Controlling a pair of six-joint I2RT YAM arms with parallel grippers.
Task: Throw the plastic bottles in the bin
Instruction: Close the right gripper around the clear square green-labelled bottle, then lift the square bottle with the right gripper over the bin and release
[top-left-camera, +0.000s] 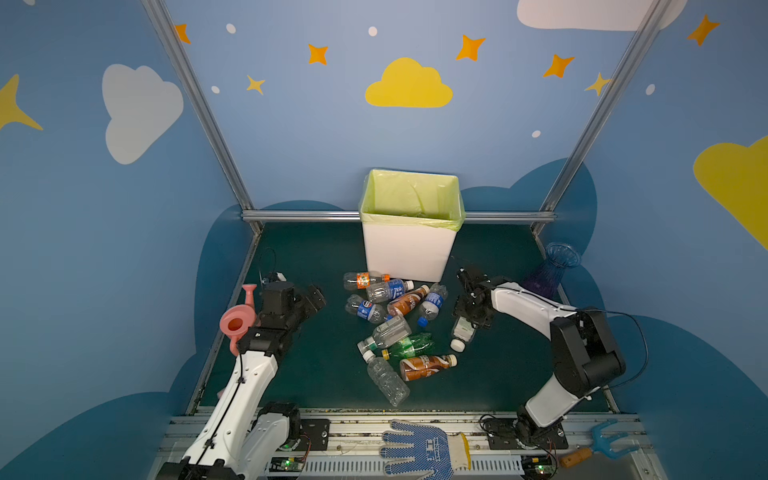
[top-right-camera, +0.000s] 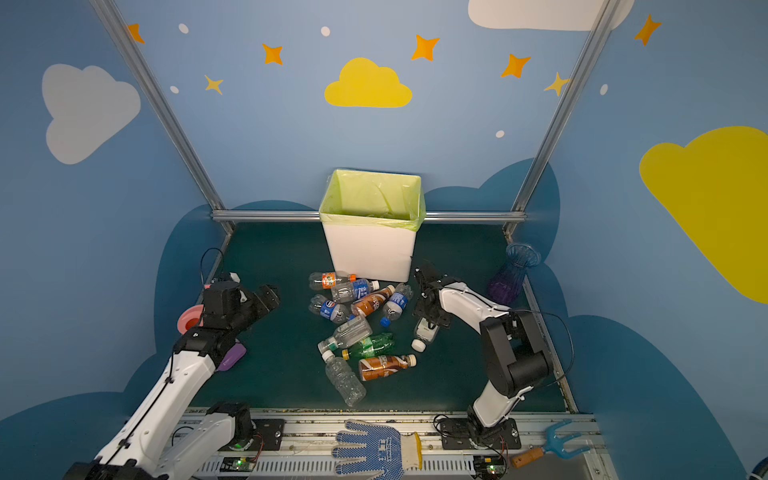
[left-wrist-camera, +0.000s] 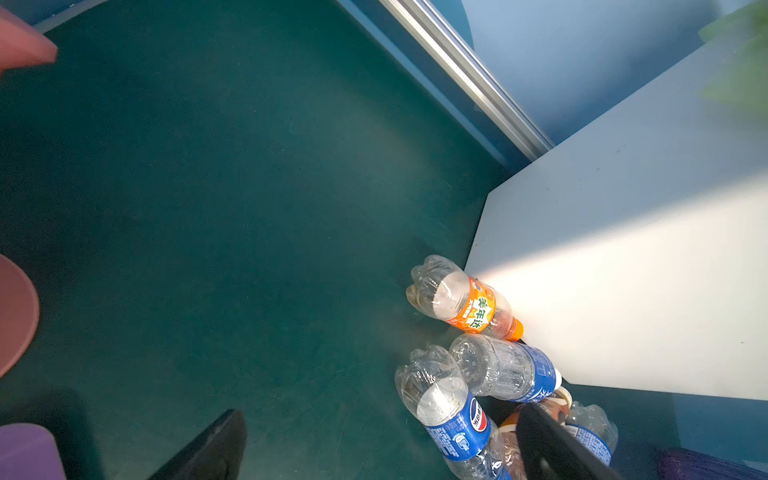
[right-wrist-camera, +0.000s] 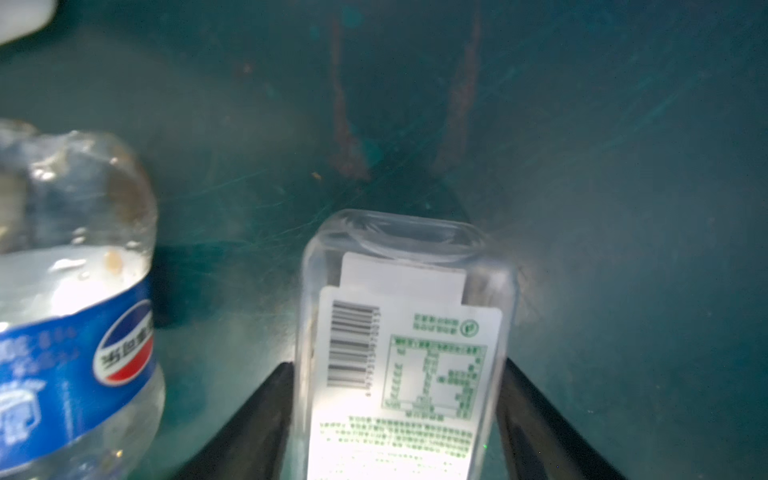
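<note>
The white bin (top-left-camera: 409, 249) (top-right-camera: 370, 249) with a yellow-green liner stands at the back of the green mat. Several plastic bottles (top-left-camera: 390, 328) (top-right-camera: 353, 332) lie in a pile in front of it. My right gripper (top-left-camera: 471, 318) (right-wrist-camera: 397, 374) is down at the pile's right side, shut on a clear flat-sided bottle with a white label (right-wrist-camera: 409, 353) (top-left-camera: 462, 332), which lies on the mat. My left gripper (top-left-camera: 316, 297) (left-wrist-camera: 382, 446) hangs open to the left of the pile, near a blue-labelled bottle (left-wrist-camera: 449, 411), and holds nothing.
A pink watering can (top-left-camera: 239, 322) sits by the left arm, with a purple object (top-right-camera: 232, 357) under it. A blue-purple vase (top-left-camera: 548, 270) stands at the right edge. A dotted glove (top-left-camera: 419, 451) and a small blue rake (top-left-camera: 602, 440) lie on the front rail.
</note>
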